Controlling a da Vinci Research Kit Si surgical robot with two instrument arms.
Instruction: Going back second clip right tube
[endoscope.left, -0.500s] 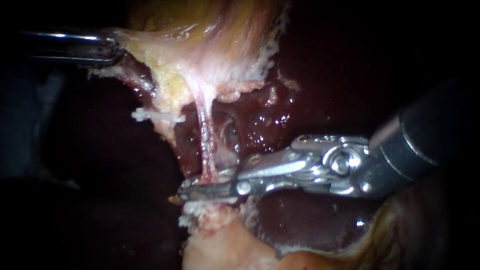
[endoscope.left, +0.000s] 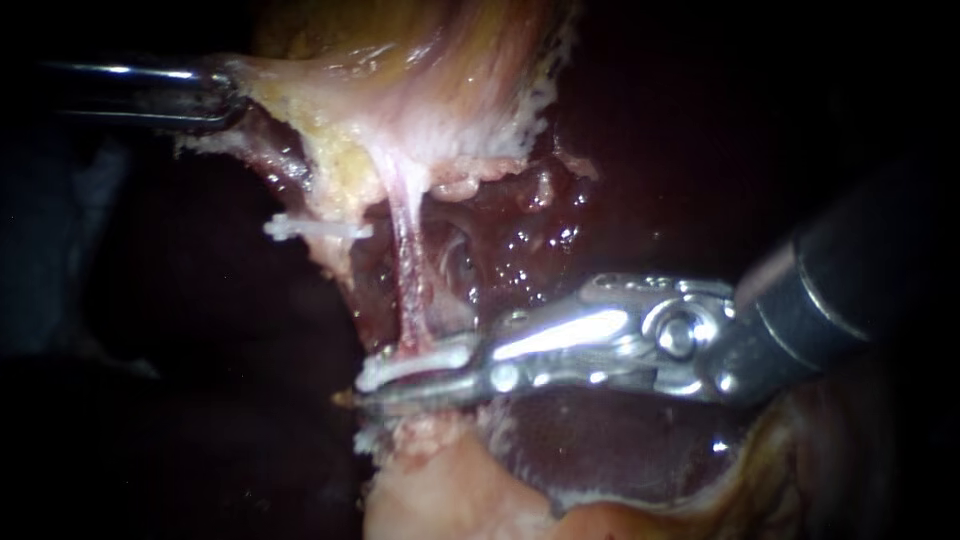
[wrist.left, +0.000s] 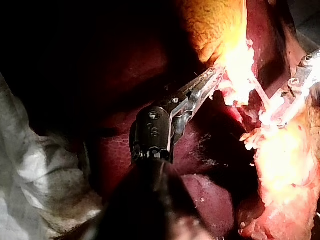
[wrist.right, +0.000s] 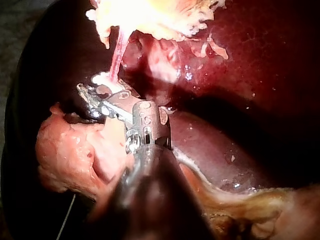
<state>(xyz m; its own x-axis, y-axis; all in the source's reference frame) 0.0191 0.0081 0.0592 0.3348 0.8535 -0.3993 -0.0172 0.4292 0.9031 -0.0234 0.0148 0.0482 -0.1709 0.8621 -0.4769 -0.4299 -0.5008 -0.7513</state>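
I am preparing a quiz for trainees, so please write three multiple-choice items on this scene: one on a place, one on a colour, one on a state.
1. Where is the tip of the right instrument? A) on the gallbladder B) at the lower end of the tube C) clear of all tissue
2. What colour is the clip left of the tube in the endoscope view? A) white B) blue C) black
3. How is the tube? A) cut in two B) coiled loose C) stretched straight
Key: 1 B, it meets the tube's lower end; 2 A, it shows white; 3 C, it runs taut from the gallbladder.
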